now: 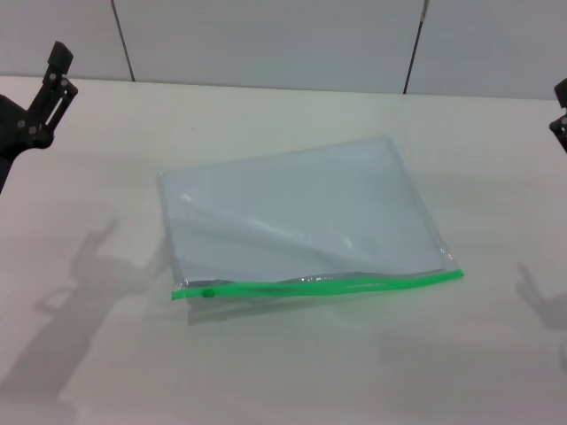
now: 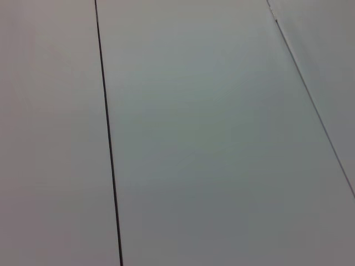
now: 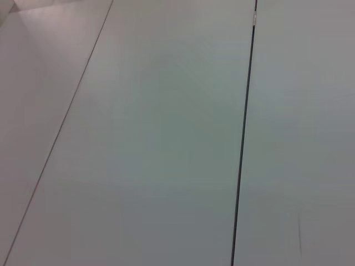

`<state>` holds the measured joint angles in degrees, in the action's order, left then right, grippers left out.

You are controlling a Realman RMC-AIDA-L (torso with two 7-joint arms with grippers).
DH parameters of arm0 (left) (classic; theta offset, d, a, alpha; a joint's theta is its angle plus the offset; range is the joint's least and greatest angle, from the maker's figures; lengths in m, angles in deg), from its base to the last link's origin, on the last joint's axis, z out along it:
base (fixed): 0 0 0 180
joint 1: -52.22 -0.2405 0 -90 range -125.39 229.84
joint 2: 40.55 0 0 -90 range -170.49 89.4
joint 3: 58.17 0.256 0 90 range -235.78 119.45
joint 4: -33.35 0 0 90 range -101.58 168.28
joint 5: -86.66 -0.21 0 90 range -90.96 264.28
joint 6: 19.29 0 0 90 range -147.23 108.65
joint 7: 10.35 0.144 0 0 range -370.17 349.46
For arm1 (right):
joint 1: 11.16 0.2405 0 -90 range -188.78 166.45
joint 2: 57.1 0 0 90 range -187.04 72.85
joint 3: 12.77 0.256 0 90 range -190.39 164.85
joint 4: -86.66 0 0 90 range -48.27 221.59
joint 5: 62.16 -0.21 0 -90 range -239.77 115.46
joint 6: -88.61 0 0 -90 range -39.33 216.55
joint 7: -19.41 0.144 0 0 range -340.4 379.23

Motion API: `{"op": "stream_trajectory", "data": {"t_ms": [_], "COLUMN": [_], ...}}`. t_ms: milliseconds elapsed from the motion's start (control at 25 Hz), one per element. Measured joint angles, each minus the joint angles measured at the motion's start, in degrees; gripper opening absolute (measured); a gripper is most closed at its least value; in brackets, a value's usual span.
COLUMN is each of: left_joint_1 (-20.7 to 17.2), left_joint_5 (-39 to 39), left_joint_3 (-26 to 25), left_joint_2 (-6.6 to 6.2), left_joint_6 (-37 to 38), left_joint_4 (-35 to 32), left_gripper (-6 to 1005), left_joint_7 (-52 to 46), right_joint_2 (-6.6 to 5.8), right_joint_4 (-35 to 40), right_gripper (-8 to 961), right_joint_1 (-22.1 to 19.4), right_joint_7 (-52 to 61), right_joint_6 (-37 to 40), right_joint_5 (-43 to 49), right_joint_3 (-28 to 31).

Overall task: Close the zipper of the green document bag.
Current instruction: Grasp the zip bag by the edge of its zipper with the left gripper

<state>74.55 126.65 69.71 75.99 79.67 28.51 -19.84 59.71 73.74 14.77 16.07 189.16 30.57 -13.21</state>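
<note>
Two grippers show in the head view, one at each side edge. At the upper left, the left gripper (image 1: 55,75) hangs above the table (image 1: 80,354), well apart from the bag; its fingers are spread. One green document bag (image 1: 301,217) lies flat at the centre of the frame, slightly skewed. One zipper (image 1: 328,285) runs along its near long edge, wavy, with one darker slider (image 1: 207,291) near the left end. At the upper right edge, only a sliver of the right gripper (image 1: 560,111) shows, and its state cannot be told. Both wrist views show only pale wall panels (image 2: 222,138) with dark seams.
</note>
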Motion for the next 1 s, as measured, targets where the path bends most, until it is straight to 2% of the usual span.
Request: {"op": "stream_trajectory", "data": {"t_ms": [560, 680, 1000], "left_joint_1": [-0.1, -0.3, -0.2], "left_joint_5": [-1.6, -6.7, -26.9], "left_joint_3": [0.1, 0.1, 0.3], "left_joint_2": [0.0, 0.01, -0.25], "left_joint_6": [-0.4, -0.5, -0.7], "left_joint_4": [0.9, 3.3, 11.2], "left_gripper": [847, 848, 847], "left_joint_7": [0.0, 0.4, 3.9], "right_joint_2": [0.0, 0.0, 0.0], "right_joint_4": [0.0, 0.0, 0.0], "right_gripper": [877, 877, 878], "right_joint_1": [0.0, 0.0, -0.2], "right_joint_7": [0.0, 0.0, 0.0], "right_joint_6": [0.0, 0.0, 0.0], "right_joint_5": [0.0, 0.0, -0.2], "right_joint_3": [0.0, 0.0, 0.0]}}
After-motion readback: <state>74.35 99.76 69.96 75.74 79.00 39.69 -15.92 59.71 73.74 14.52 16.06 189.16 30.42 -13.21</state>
